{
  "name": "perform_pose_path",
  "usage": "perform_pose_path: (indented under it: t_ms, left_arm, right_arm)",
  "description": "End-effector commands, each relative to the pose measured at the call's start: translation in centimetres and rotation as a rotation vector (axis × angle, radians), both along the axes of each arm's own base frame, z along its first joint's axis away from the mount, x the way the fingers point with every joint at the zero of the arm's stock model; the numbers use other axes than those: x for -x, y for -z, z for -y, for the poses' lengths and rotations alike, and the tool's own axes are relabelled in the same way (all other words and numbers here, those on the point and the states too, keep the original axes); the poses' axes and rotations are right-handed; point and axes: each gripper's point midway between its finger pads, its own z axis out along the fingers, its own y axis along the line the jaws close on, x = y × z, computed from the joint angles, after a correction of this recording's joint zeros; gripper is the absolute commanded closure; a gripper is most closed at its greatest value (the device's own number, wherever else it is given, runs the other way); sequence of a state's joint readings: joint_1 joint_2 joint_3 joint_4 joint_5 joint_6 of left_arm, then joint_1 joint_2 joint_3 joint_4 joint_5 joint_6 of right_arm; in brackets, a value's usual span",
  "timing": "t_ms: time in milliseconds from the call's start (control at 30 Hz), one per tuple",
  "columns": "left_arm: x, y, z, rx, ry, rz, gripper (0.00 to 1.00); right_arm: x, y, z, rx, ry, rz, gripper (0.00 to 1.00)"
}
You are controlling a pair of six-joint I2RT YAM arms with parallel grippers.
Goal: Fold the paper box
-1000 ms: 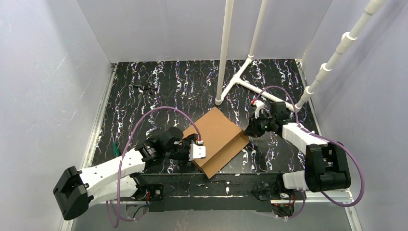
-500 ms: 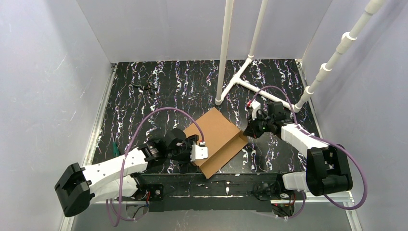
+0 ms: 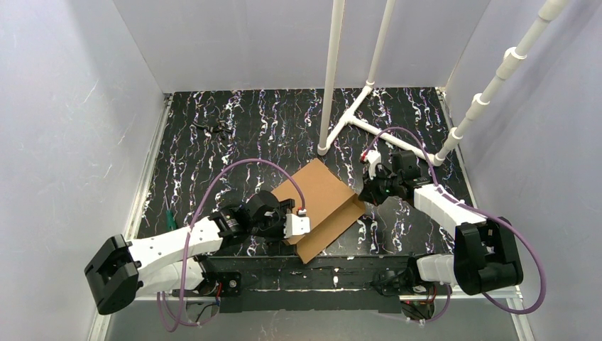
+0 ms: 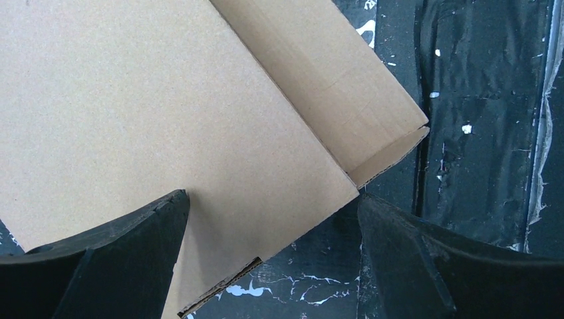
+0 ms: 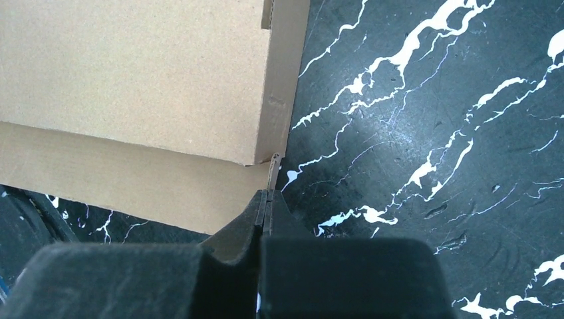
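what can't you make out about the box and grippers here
- right wrist: whether the shut right gripper pinches the paper box edge; its fingers hide contact
- left wrist: most of the box, cut off by the frame edges
- top: small dark bits far left, too small to name

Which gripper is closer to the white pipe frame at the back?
Right. The right gripper sits just in front of the white pipe frame; the left gripper is over the paper box, farther forward.

The box (image 3: pixel 319 202) is coloured plain brown. The table (image 3: pixel 248 128) is patterned black with white streaks. The left arm (image 3: pixel 167 245) and right arm (image 3: pixel 440 202) are finished white and black, the cables (image 3: pixel 250 160) purple, the pipes (image 3: pixel 332 71) white, the walls (image 3: pixel 64 106) pale grey.
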State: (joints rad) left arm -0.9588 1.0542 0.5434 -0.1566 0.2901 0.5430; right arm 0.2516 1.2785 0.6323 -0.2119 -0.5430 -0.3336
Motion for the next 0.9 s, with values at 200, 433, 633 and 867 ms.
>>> perform_pose_path:
  t_ms: [200,433,633,867]
  left_arm:
    - [-0.7,-0.1,0.2,-0.026,-0.048,-0.01,0.03]
    - [-1.0,0.0,0.0,-0.048,-0.074,-0.019,0.03]
    - [-0.9,0.1,0.0,-0.054,-0.076,-0.028,0.03]
    - [-0.9,0.1,0.0,-0.056,-0.08,-0.031,0.03]
  right_arm:
    - [0.1,-1.6,-0.6,0.0,-0.067,0.069,0.99]
    - [0.8,-1.5,-1.1,-0.003,-0.111,0.05,0.99]
    - [1.2,-1.2,-1.5,0.0,-0.137,0.031,0.99]
    - [1.7,-1.3,-1.8,-0.007,-0.161,0.016,0.99]
